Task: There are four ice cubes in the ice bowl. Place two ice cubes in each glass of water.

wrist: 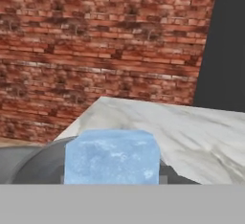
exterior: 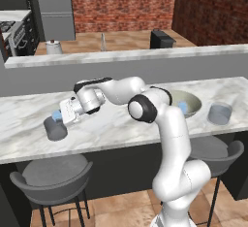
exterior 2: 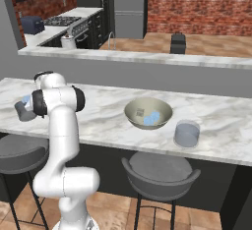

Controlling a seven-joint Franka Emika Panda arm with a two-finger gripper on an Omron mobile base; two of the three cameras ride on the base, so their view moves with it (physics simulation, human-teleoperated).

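Currently one ice cube (wrist: 111, 157) sat pinched in the gripper (exterior: 59, 116), jaws half closed around it. It was pressed against the rim of the left glass (exterior: 55, 129), which stood tipped near the worktop's (exterior: 29, 119) front edge toward its left end. In the hand view the pale-blue block filled the space between the tips, with the glass's dark rim curving just beneath it.

The arm (exterior: 145, 107) was stretched sideways and low across the worktop to reach that glass.

Further out, the ice bowl (exterior 2: 147, 113) sat mid-worktop with more pale-blue ice (exterior 2: 151, 118) inside; the exact count was hard to read, looked like two or three. The right glass (exterior 2: 186, 133) stood just beside the bowl, nearer the front edge.

Risks from here, as I judged them:
- Cube looked pressed against the near side of the rim. Release off-centre and it clips the rim, bounces onto the marble, maybe over the front edge.
- Hand sat very near the glass. A sideways retreat could knock it off the edge.
- Wide cube, narrow glass: a tilted drop could lodge it on the rim.
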